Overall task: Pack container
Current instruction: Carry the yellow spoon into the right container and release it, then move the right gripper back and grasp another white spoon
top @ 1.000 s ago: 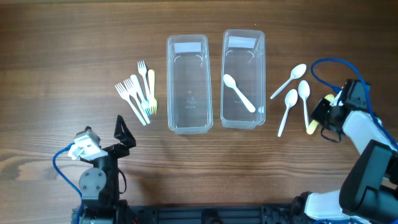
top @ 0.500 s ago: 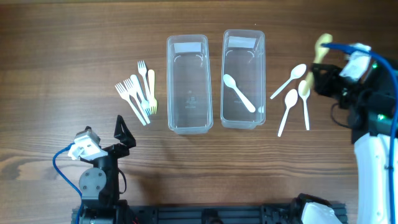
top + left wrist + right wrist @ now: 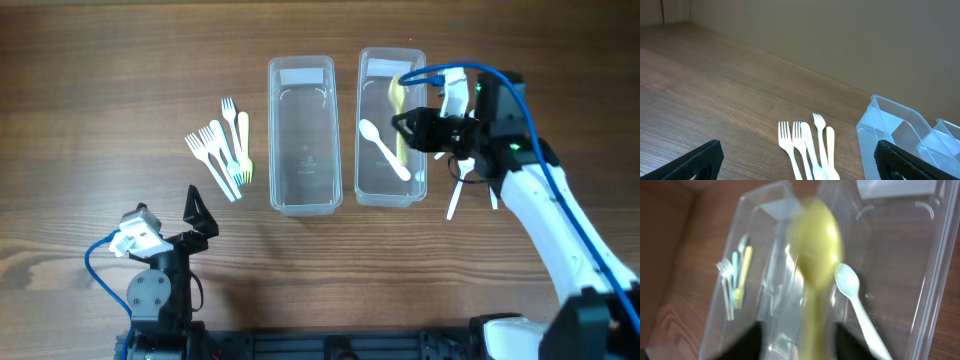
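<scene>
Currently right container (image 3: 362,130) holds white spoon (image 3: 385,150); yellow spoon (image 3: 397,100) above.

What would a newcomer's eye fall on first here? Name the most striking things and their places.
A blurred yellow spoon at the right hand, above the right-hand clear container, where a white spoon lies. Left of the empty second container, a cluster of forks lies on the wooden table.

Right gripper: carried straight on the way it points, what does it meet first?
Probably the side walls where the two containers meet, left of the white spoon, past the yellow spoon between its jaws; depth unclear.
</scene>
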Motion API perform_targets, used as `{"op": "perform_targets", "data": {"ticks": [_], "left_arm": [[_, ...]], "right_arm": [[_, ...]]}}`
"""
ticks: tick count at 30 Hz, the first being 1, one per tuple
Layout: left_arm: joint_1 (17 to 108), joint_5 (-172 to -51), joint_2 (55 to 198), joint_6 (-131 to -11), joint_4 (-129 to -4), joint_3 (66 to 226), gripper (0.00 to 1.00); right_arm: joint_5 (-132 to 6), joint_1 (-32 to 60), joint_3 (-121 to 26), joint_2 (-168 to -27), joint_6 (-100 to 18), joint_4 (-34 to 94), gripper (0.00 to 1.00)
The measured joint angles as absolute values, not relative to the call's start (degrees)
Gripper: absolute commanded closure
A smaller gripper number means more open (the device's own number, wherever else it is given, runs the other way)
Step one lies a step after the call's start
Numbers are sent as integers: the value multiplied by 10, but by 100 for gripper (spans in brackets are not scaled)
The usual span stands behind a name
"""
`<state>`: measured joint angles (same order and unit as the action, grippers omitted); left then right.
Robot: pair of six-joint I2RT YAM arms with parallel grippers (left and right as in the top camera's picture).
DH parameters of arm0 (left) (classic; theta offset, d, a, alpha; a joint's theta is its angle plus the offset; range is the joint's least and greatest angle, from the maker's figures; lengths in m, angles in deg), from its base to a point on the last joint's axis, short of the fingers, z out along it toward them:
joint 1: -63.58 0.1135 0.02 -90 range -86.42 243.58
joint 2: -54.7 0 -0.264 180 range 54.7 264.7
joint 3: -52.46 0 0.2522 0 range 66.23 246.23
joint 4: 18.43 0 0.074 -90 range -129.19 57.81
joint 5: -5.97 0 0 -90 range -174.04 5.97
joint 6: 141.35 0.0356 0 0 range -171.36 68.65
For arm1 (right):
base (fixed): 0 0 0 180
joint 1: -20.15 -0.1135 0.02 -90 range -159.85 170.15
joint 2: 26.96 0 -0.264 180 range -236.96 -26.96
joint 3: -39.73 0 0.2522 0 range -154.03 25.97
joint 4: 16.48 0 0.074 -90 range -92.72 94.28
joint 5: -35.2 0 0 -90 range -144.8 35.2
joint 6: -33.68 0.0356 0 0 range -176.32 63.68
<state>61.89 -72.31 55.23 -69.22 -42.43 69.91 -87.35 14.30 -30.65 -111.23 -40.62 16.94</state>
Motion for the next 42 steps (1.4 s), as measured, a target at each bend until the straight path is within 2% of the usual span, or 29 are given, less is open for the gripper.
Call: {"op": "perform_targets", "data": {"ticks": [6,12,17,23,32,42], "left_arm": [[619,-723,552,-692,-424,699,0],[619,-723,552,-692,-424,699,0],[619,-723,552,-692,-424,699,0],[619,-723,552,-692,-424,699,0],[619,-723,552,-692,-424,699,0],[619,-723,552,-692,-424,699,0]], "right_arm": [[-861,143,-307,-1094,-394,185,40],[-674,150,-317,-991,-376,349,38],[-568,175,-317,-997,-364,404,38],[-524,214,-317,-1054,-387,440,39],[-503,271,-317,-1124,-432,434,42],[-514,273,-317,-1207,-449,310,42]]}}
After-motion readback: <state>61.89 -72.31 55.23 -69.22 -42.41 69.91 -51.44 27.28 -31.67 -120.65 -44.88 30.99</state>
